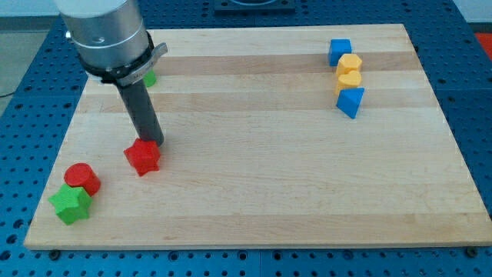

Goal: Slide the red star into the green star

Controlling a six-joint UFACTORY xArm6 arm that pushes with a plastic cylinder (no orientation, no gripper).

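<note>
Red star (143, 157) on the board's (269, 169) left part, rod tip (151, 143) touching its upper edge, nothing gripped, green star (71, 205) near the bottom-left corner, touching a red cylinder (82, 178), apart from the red star

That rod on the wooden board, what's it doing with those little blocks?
It is pushing the red star across the board. My tip sits at the star's upper right edge, nudging it toward the view's bottom left, where the green star waits with a red cylinder against it. The two stars are still apart. Blue and yellow blocks sit untouched at the top right.
</note>
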